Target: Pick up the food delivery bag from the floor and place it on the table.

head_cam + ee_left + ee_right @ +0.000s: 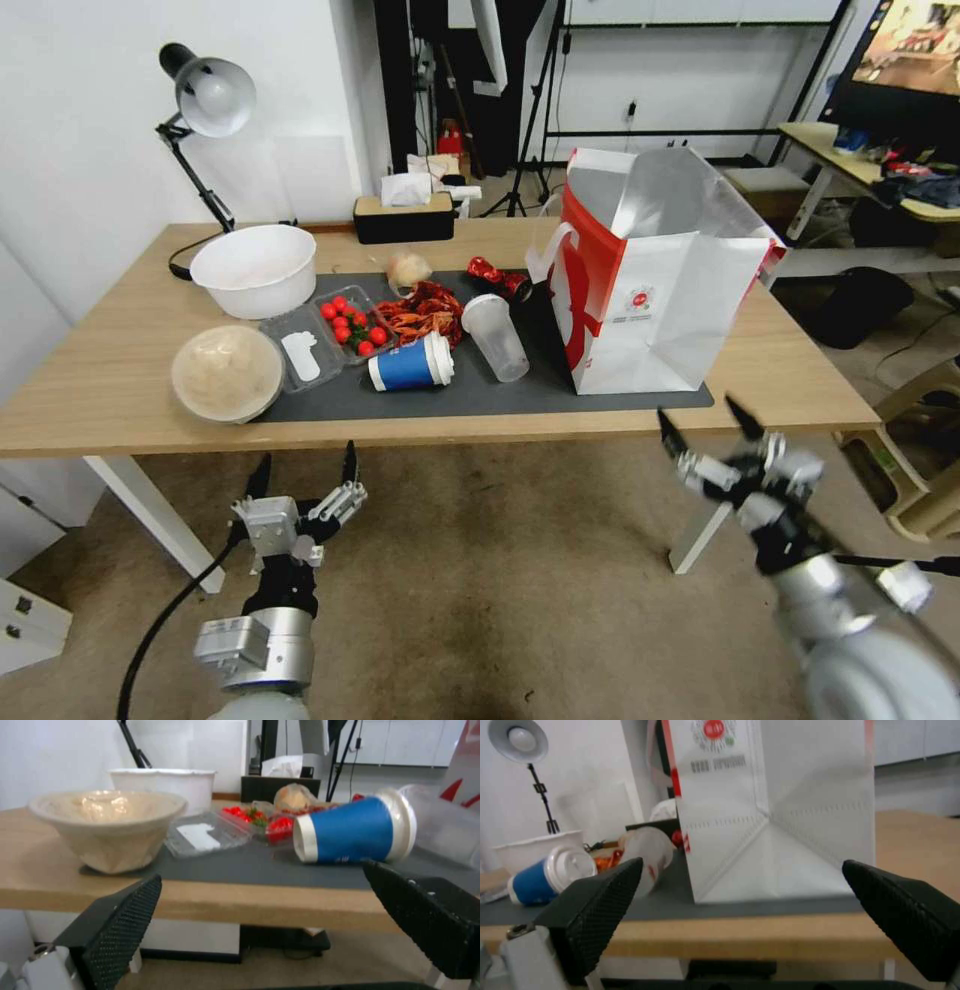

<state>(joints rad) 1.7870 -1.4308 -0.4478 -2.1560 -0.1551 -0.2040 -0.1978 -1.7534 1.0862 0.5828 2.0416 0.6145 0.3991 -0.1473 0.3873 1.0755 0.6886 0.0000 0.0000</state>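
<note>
Now the bag [655,290] stands upright on the counter [90,390]. Left claw [305,470] and right claw [712,422] hang open, empty, below its edge. Placement looks done; nothing further needed.

Light-wood table [90,400], dark mat [480,392] (bag [655,290], cups, bowls on it), tissue box [403,218]

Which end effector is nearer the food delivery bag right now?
Right. The right end effector hangs open just before the food delivery bag on the table; the left end effector sits open, farther off.
</note>
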